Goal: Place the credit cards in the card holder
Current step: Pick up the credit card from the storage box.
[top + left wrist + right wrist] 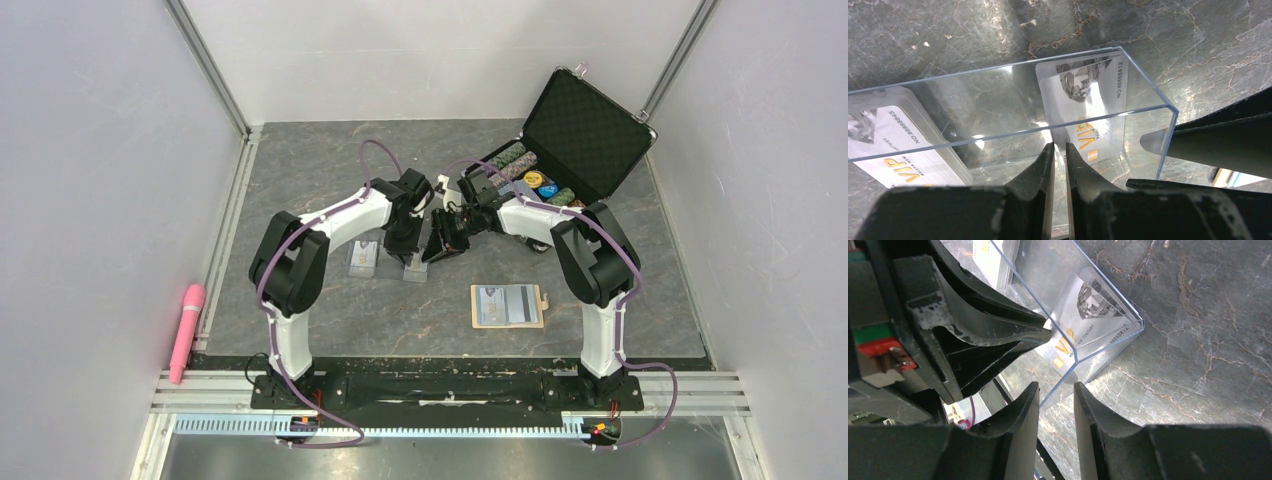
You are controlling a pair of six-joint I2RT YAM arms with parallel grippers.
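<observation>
At mid-table, the left gripper (1059, 146) is at the card in a clear rectangular plastic box (998, 102), its jaws almost together. One pale silvery glossy credit card (1083, 95) with gold lettering shows through the box, and a stack of such cards (893, 150) lies just to its left. The right gripper (1055, 388) is slightly spread, astride the box's corner edge. The tan, blue-lined folding card holder (508, 306) lies open nearer and to the right, well apart from the box and both arms.

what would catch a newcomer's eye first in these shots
Mid-table, the left pincer is nearly shut at the card in a clear box while the right pincer sits open at its corner, with a silvery VIP credit card visible inside. At the far right, the open black case with its poker chips stands out. The card holder lies spread open toward the near edge, right of centre.
</observation>
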